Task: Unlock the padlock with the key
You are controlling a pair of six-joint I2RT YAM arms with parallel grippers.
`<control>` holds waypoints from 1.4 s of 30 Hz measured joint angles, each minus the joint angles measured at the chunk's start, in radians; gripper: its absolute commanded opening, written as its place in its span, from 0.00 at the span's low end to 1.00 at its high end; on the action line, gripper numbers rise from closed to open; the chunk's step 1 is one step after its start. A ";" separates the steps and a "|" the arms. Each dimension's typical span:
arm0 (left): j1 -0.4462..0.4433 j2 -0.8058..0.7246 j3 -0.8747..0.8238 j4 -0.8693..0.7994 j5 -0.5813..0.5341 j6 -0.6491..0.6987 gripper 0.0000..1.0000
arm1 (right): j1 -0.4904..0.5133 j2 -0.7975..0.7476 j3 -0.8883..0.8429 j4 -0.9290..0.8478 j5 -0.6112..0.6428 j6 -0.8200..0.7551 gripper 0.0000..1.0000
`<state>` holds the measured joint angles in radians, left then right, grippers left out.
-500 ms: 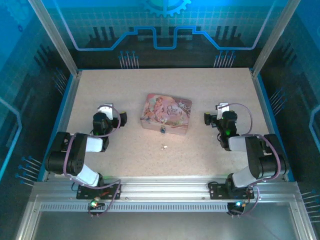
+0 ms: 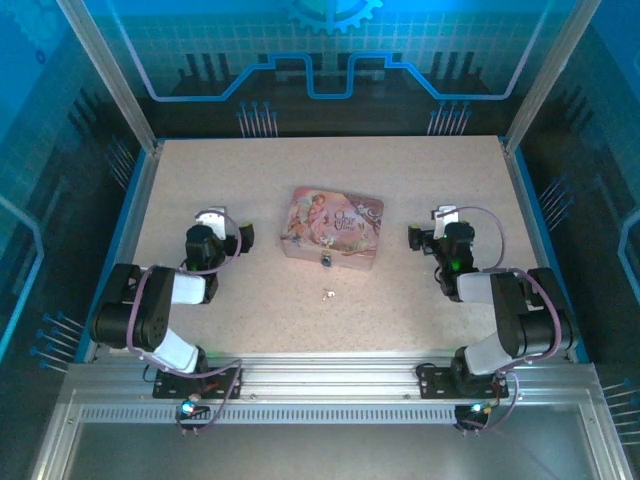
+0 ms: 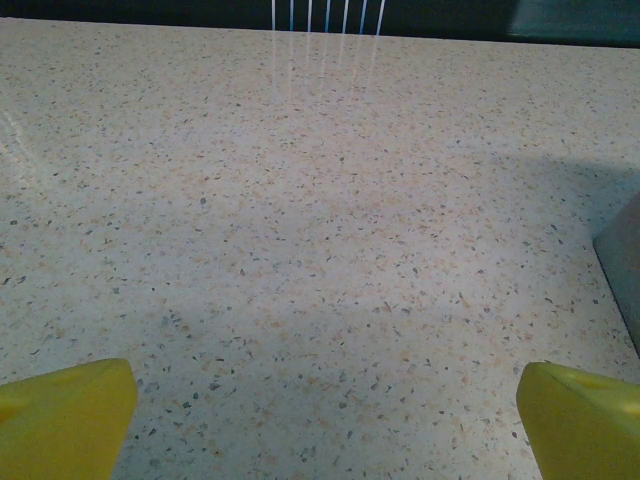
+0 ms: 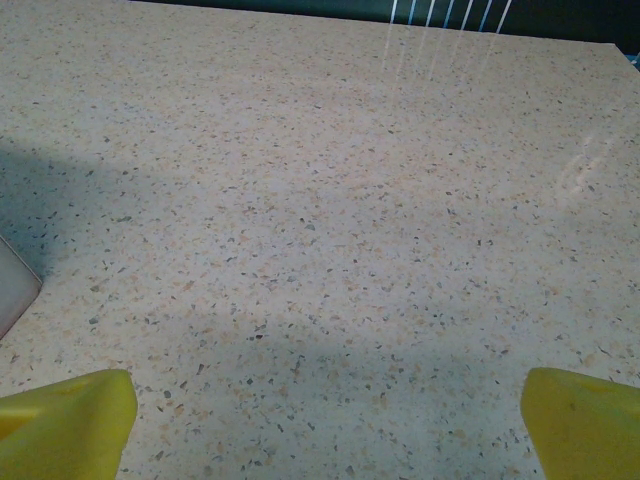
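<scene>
A tiny dark padlock (image 2: 325, 260) hangs at the front edge of a pink illustrated tin (image 2: 333, 222) in the middle of the table. The pale key (image 2: 327, 294) lies on the table a little nearer than the padlock. My left gripper (image 2: 215, 217) rests left of the tin, well apart from it. Level with it on the tin's right is my right gripper (image 2: 438, 218). Both wrist views show yellow fingertips (image 3: 65, 415) (image 4: 65, 420) spread wide over bare speckled table, so both grippers are open and hold nothing.
The speckled table (image 2: 250, 180) is ringed by a blue rim and aluminium posts. A corner of the tin (image 3: 625, 265) enters the left wrist view at the right edge. Its other corner (image 4: 15, 285) shows at the left edge of the right wrist view.
</scene>
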<state>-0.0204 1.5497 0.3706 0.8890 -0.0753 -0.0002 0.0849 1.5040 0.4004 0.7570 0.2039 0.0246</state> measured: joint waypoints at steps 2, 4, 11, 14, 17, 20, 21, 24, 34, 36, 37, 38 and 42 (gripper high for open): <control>0.000 0.000 0.000 0.000 0.000 0.000 0.99 | 0.000 0.000 0.000 0.000 0.000 0.000 1.00; 0.000 0.000 0.000 0.000 0.000 0.000 0.99 | 0.000 0.000 0.000 0.000 0.000 0.000 1.00; 0.000 0.000 0.000 0.000 0.000 0.000 0.99 | 0.000 0.000 0.000 0.000 0.000 0.000 1.00; 0.000 0.000 0.000 0.000 0.000 0.000 0.99 | 0.000 0.000 0.000 0.000 0.000 0.000 1.00; 0.000 0.000 0.000 0.000 0.000 0.000 0.99 | 0.000 0.000 0.000 0.000 0.000 0.000 1.00; 0.000 0.000 0.000 0.000 0.000 0.000 0.99 | 0.000 0.000 0.000 0.000 0.000 0.000 1.00; 0.000 0.000 0.000 0.000 0.000 0.000 0.99 | 0.000 0.000 0.000 0.000 0.000 0.000 1.00; 0.000 0.000 0.000 0.000 0.000 0.000 0.99 | 0.000 0.000 0.000 0.000 0.000 0.000 1.00; 0.000 -0.032 -0.011 0.003 0.059 0.012 0.94 | 0.000 -0.006 0.013 -0.033 -0.004 0.000 0.99; 0.000 -0.113 0.002 -0.105 0.069 0.005 0.89 | 0.000 -0.040 0.056 -0.146 -0.002 0.002 0.97; 0.000 -0.166 0.028 -0.197 0.073 -0.005 0.88 | 0.000 -0.066 0.090 -0.219 0.004 0.011 0.95; 0.000 -0.218 0.070 -0.286 0.081 -0.018 0.88 | 0.000 -0.098 0.123 -0.286 0.008 0.020 0.92; 0.000 -0.350 0.252 -0.500 0.122 -0.101 0.88 | 0.001 -0.296 0.261 -0.570 0.010 0.106 0.79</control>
<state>-0.0204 1.1995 0.6224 0.3885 0.0467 -0.1013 0.0860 1.2079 0.6617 0.1867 0.2142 0.1307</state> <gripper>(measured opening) 0.880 0.858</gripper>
